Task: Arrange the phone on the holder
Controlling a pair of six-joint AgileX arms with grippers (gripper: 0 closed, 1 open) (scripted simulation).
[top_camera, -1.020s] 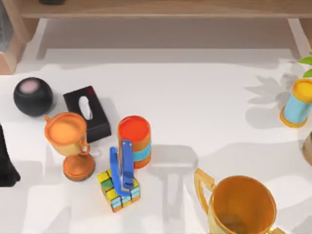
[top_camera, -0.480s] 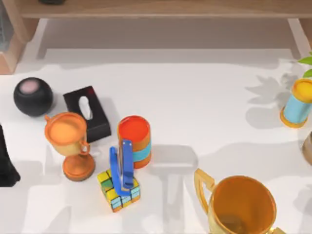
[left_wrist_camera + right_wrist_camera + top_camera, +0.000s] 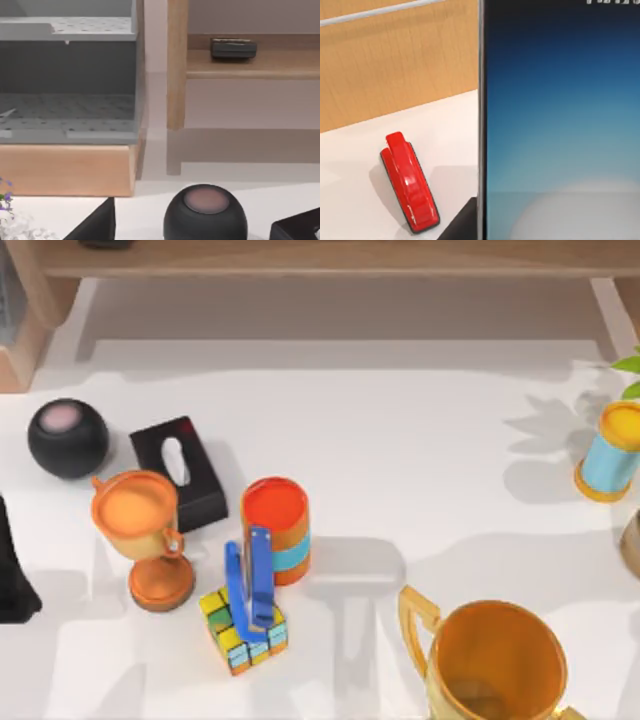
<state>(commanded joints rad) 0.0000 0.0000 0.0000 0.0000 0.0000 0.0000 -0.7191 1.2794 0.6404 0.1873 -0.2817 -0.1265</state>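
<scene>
The phone (image 3: 560, 125), its screen glowing blue with a pale lower centre, stands upright very close in the right wrist view. My right gripper is shut on it, and a dark finger (image 3: 464, 225) shows at its black edge. The blue holder (image 3: 258, 575) stands upright left of the table's middle, beside a coloured cube (image 3: 245, 632). My left arm (image 3: 12, 570) rests parked at the table's left edge.
Around the holder stand an orange trophy (image 3: 140, 525), an orange and blue can (image 3: 276, 525), a black box with a white slot (image 3: 178, 472) and a black sphere (image 3: 68, 438). A large gold trophy (image 3: 495, 660) stands front right. A red stapler (image 3: 410, 182) lies beyond the phone.
</scene>
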